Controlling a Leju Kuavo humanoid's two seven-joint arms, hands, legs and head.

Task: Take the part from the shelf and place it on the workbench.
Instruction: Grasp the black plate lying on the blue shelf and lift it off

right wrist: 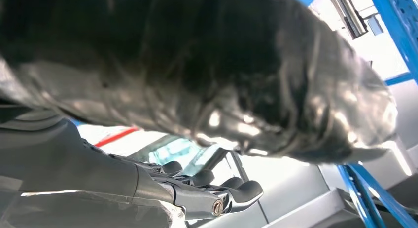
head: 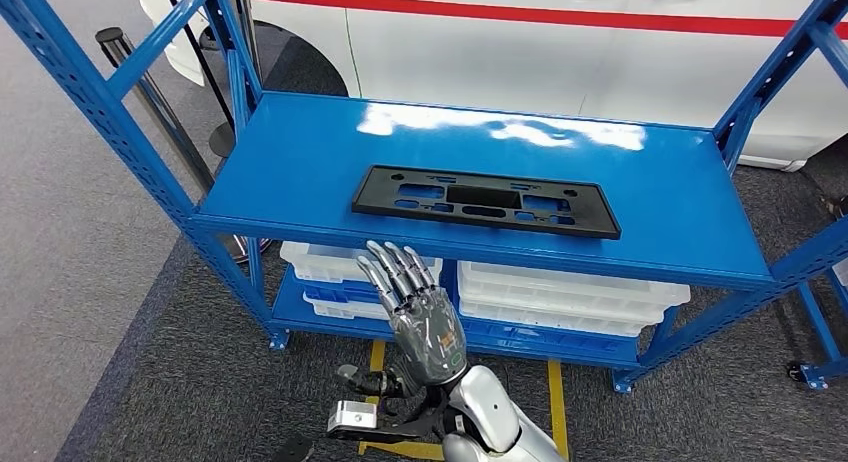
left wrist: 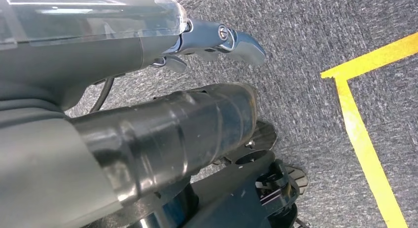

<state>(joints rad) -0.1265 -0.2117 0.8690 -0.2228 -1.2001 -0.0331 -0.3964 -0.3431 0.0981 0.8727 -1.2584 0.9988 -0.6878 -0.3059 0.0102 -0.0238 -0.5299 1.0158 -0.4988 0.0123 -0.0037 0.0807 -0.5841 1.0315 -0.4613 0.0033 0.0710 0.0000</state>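
The part (head: 485, 200) is a flat black rectangular plate with cut-outs. It lies on the blue shelf board (head: 300, 162), near the front edge and about midway along. My right hand (head: 420, 312) is raised in front of the shelf, just below its front edge and left of the part's middle. Its fingers are stretched out and apart, pointing up at the shelf, and hold nothing. In the right wrist view the fingers (right wrist: 236, 191) show against the white car. My left hand (left wrist: 148, 129) hangs over the grey carpet, with nothing in it.
White plastic bins (head: 570, 292) fill the lower shelf. Blue uprights (head: 90, 92) and diagonal braces frame both ends of the rack. A white car with a red stripe (head: 560, 17) stands behind. Yellow tape (left wrist: 365, 144) marks the carpet, and a black post (head: 150, 87) leans at the left.
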